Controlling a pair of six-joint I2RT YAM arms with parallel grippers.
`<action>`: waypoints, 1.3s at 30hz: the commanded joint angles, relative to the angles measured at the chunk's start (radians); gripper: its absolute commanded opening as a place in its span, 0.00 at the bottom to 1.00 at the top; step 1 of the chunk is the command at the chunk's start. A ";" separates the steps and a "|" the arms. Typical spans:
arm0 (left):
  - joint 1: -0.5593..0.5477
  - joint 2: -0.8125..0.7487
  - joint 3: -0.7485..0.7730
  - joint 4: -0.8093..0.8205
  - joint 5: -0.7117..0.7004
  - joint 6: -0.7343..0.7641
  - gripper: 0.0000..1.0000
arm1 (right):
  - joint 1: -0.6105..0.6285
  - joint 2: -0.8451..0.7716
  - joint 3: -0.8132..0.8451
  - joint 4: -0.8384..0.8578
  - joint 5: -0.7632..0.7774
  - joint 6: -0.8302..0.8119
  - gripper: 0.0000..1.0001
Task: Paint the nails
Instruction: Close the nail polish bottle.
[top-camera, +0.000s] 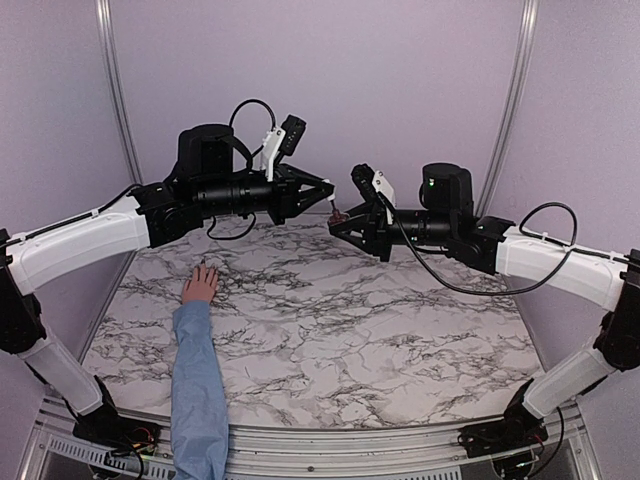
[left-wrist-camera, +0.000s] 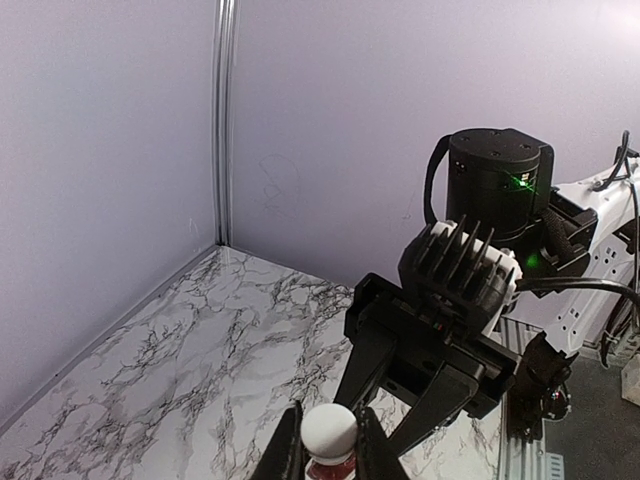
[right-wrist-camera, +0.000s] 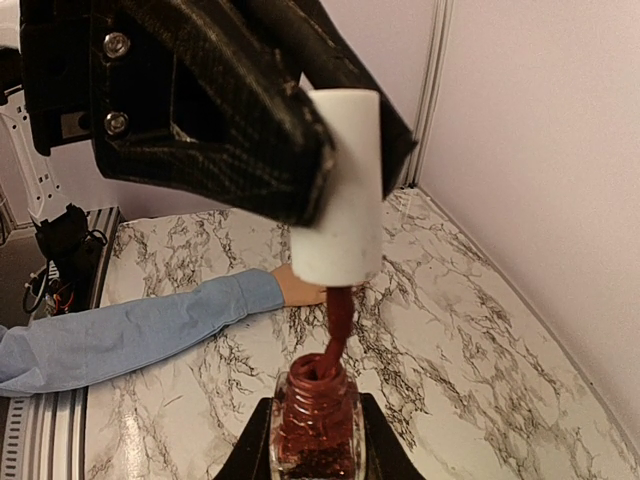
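Observation:
A light-skinned hand (top-camera: 200, 285) in a light blue sleeve (top-camera: 195, 380) lies flat on the marble table at the left. Its nails are too small to make out. High over the table's back, my right gripper (top-camera: 338, 218) is shut on a small glass bottle of red polish (right-wrist-camera: 315, 425). My left gripper (top-camera: 328, 197) is shut on the white cap (right-wrist-camera: 340, 190). The cap's red brush stem (right-wrist-camera: 338, 320) reaches down into the bottle's neck. In the left wrist view the cap (left-wrist-camera: 329, 428) sits between my left gripper (left-wrist-camera: 329, 445), with the right gripper's fingers (left-wrist-camera: 440, 400) just beyond.
The marble table (top-camera: 380, 320) is walled by lilac panels at the back and sides. The sleeved arm runs from the near edge toward the hand. Both arm bases stand at the near corners.

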 joint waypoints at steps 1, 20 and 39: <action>-0.011 -0.001 -0.009 0.009 0.013 0.001 0.00 | -0.001 -0.020 0.027 0.021 -0.007 0.000 0.00; -0.015 0.011 -0.040 0.027 0.021 -0.002 0.00 | -0.002 -0.017 0.051 0.027 -0.008 0.006 0.00; -0.015 0.029 -0.070 0.083 0.019 -0.032 0.00 | 0.005 -0.017 0.097 0.047 -0.037 0.021 0.00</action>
